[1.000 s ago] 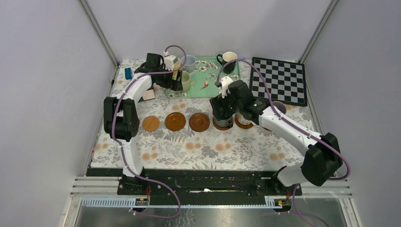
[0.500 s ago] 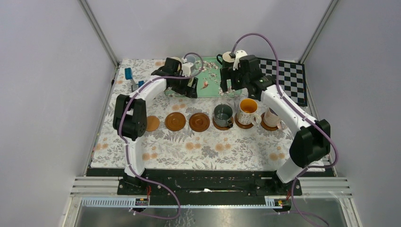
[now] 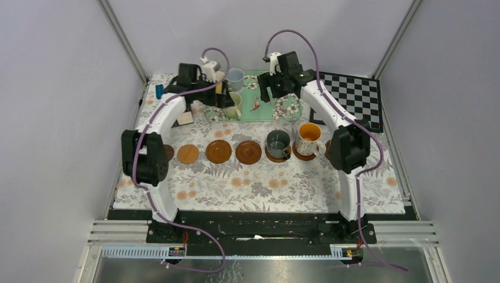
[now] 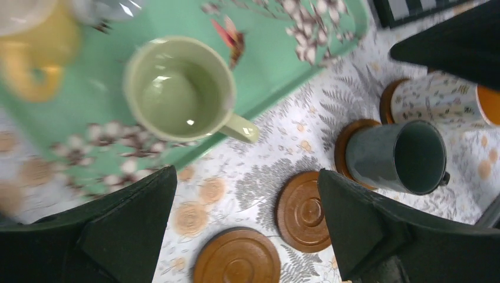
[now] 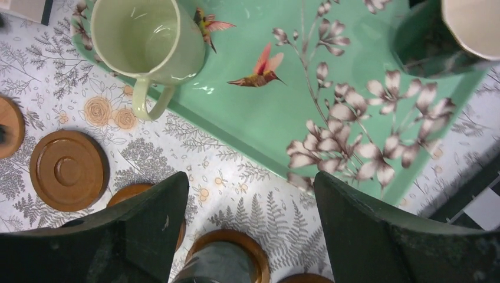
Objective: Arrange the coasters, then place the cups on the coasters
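Note:
Bare brown coasters (image 3: 219, 151) lie in a row at mid table. To their right, a dark green cup (image 3: 278, 142) and a floral cup (image 3: 309, 137) each stand on a coaster. On the green tray (image 3: 265, 107) are a pale green cup (image 3: 233, 105), a pale blue cup (image 3: 235, 76) and a yellow cup (image 4: 32, 53). My left gripper (image 3: 224, 94) hangs open above the pale green cup (image 4: 177, 88). My right gripper (image 3: 274, 88) is open over the tray's back. It holds nothing, with the black cup (image 5: 457, 29) just beside it.
A black-and-white checkerboard (image 3: 348, 100) lies at the back right. A small blue object (image 3: 159, 90) and a pale block (image 3: 186, 118) sit left of the tray. The right arm's elbow (image 3: 348, 147) covers the right end of the coaster row.
My right gripper let go of the dark green cup on its coaster and swung back over the tray. My left gripper shifted about over the tray's left end.

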